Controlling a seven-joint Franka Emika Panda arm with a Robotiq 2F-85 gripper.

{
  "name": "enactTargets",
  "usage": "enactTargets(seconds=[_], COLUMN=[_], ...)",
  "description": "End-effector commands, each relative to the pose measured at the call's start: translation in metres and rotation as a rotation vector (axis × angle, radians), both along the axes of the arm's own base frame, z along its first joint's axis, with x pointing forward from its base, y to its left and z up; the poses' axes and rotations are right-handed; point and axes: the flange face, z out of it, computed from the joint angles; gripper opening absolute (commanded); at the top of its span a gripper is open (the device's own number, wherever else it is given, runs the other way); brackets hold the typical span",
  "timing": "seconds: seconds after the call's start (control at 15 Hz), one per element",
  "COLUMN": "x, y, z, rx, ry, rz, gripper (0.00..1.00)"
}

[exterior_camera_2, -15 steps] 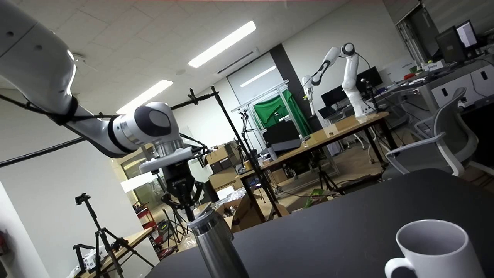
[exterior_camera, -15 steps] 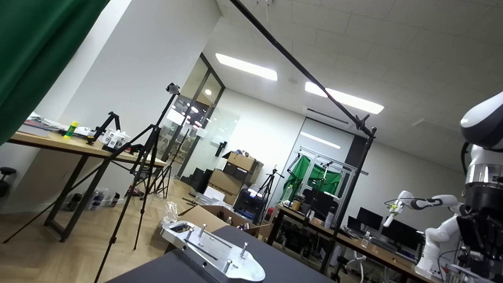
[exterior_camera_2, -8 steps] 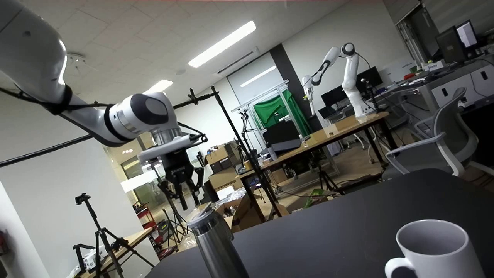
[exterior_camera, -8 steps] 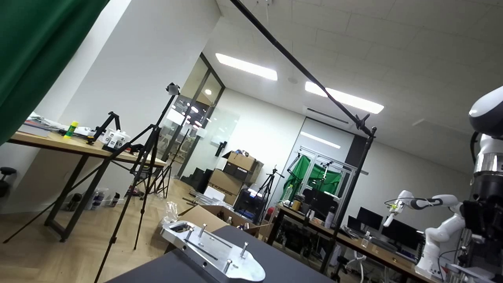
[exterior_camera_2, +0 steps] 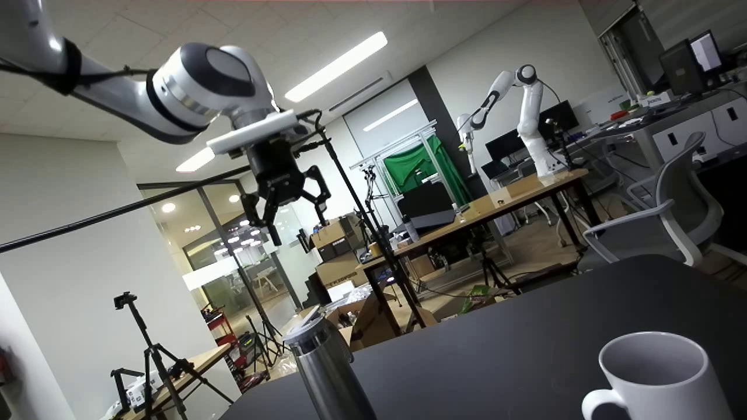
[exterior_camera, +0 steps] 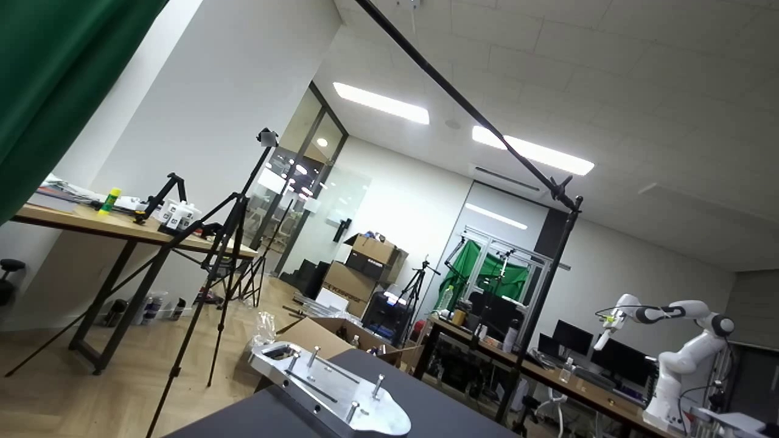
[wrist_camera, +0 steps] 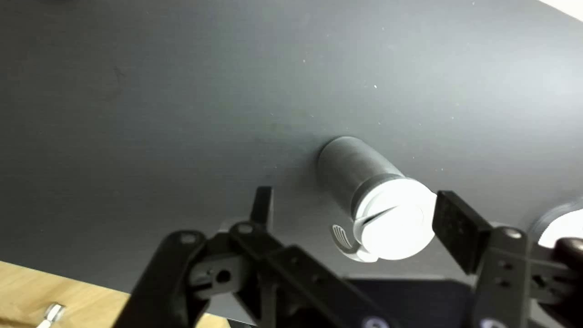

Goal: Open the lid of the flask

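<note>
Over the flat, matte dark-grey table [exterior_camera_2: 496,344]: look first, touch only if needed

In an exterior view, the long white robot arm with black bands [exterior_camera_2: 128,96] reaches in high. Below, on the table, the tall cylindrical steel flask [exterior_camera_2: 330,373] stands upright. The black jointed metal gripper [exterior_camera_2: 298,227] is spread wide, holding nothing, well above the flask and apart from it. The white, round, probably ceramic mug [exterior_camera_2: 659,394] is well away and should not disturb the work.

The pale, round, perhaps plastic lid [wrist_camera: 401,228] sits at the flask's top; its tilted look and the dark slit [wrist_camera: 377,217] suggest that it is already raised, but glare hides how far. I judge the step in hand as confirming this without contact. If more lifting is required, come down slowly, bring one black, flat-ended finger [wrist_camera: 460,232] under the raised edge and push up softly, because a sideways push could tip the flask. Avoid the small, pale, ridged hook [wrist_camera: 340,237] beside the lid, where the finger may catch.
</note>
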Motion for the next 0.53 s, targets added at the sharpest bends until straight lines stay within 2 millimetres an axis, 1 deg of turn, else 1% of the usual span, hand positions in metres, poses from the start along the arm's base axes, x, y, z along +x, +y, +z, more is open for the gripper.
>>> enactTargets(seconds=[0.0, 0.07, 0.13, 0.47], x=[-0.004, -0.006, -0.006, -0.004], y=[-0.014, -0.023, -0.027, -0.020], z=[0.009, 0.013, 0.014, 0.011], rx=[-0.005, -0.004, -0.004, -0.004], ry=[0.003, 0.003, 0.003, 0.009], rz=[-0.005, -0.009, -0.010, 0.002], gripper=[0.96, 1.00, 1.00, 1.00])
